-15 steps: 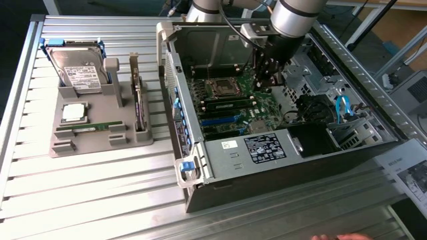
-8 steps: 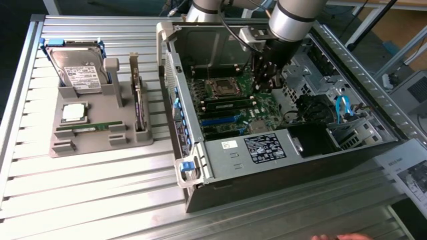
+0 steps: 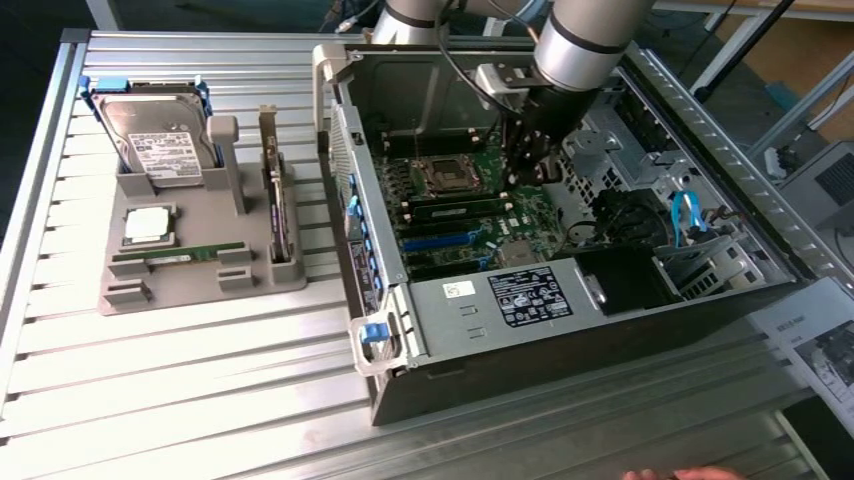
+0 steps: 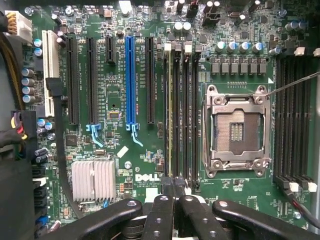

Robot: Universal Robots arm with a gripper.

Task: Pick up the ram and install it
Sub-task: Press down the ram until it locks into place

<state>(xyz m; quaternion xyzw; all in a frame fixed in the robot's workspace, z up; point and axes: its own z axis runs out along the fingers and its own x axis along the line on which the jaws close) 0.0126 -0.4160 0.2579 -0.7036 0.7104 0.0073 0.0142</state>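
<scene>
- Exterior view: the tool (image 3: 534,160) hangs inside the open computer case (image 3: 534,375), above the motherboard (image 3: 454,190). It is right by the ram, which stands in a memory slot; another stick lies flat in a groove of the grey holder (image 3: 187,292) on the surface (image 3: 200,400), toward the exterior view's left.
- The case walls and a blue cable (image 3: 687,215) stand close around the arm. A sideways move before the tool has cleared the rim could probably catch on them.
- The other stick sits low in its groove, just beside the processor chip (image 3: 147,225) and near the upright expansion card (image 3: 276,200). An approach slightly off line could nudge the chip or close on the holder's edge instead of the thin stick.
- A person's fingertips (image 3: 674,473) show at the lower edge of the surface. A wide swing of the arm toward that side would be a hazard.
- Wrist view: the fingers (image 4: 162,215) are pressed fully together with nothing between them. Brought down on the ram like this, they would push it rather than grasp it.
- The memory slots (image 4: 182,115) lie straight beyond the fingertips. One slot shows a pale greenish edge, and a stick already sits there. That slot is not free.
- The open processor socket (image 4: 236,130) is just beside the slots. A tilted or slipping stick could strike its contacts, and a stick not square to its slot would likely jam.
</scene>
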